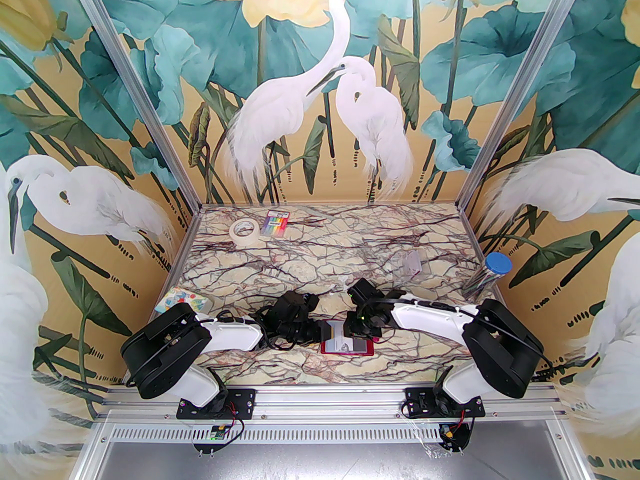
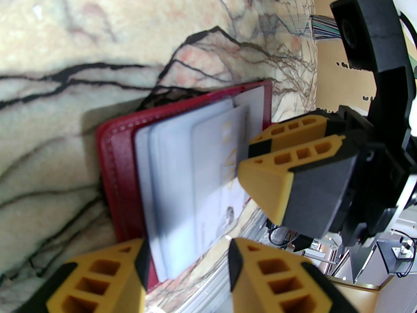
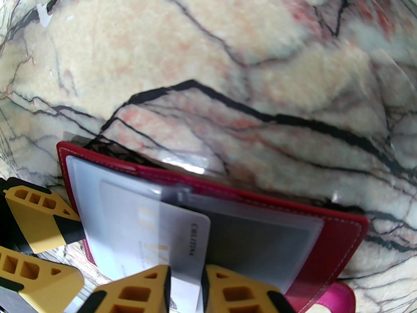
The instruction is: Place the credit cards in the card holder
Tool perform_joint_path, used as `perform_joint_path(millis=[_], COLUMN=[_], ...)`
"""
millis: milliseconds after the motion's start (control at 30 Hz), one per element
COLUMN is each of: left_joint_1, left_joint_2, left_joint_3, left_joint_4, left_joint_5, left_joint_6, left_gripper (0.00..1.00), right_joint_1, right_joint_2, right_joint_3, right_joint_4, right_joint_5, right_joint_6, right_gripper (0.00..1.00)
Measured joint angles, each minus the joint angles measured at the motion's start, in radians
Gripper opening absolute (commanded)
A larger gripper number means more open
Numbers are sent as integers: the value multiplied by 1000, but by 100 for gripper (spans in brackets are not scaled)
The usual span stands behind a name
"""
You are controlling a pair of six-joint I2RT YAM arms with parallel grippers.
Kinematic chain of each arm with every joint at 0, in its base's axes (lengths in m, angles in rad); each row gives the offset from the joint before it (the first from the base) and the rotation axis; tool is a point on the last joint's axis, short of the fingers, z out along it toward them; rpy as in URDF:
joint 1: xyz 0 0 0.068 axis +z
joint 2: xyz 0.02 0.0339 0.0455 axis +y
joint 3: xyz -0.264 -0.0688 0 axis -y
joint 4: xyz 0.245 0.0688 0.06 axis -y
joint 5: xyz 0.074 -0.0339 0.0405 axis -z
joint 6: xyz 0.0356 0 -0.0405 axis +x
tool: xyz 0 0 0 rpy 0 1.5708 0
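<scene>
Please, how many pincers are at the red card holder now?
2. The left pincer stands open over the left edge of the card holder; the right pincer is slightly open over a pale credit card partly under a clear sleeve.

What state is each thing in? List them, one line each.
card holder: open, clear sleeves showing, lying on the table
pale card: partly under a clear sleeve, under the tips of the right fingers
right fingers: slightly open over the pale card
left fingers: open, astride the card holder's end
tube: blue cap on
tape roll: lying flat
</scene>
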Motion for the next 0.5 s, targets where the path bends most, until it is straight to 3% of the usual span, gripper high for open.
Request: perform_joint_path(millis=[500], left_joint_1=[0], left_joint_2=[0], left_joint_3=[0], left_joint_4=[0], left_joint_5=[0], left_joint_6=[0], left_gripper=[46], right_joint_1=[32], right_joint_2=[35], right_joint_3=[29], right_joint_4=[3], right_joint_5=[0], right_joint_6=[1], right_gripper=[20])
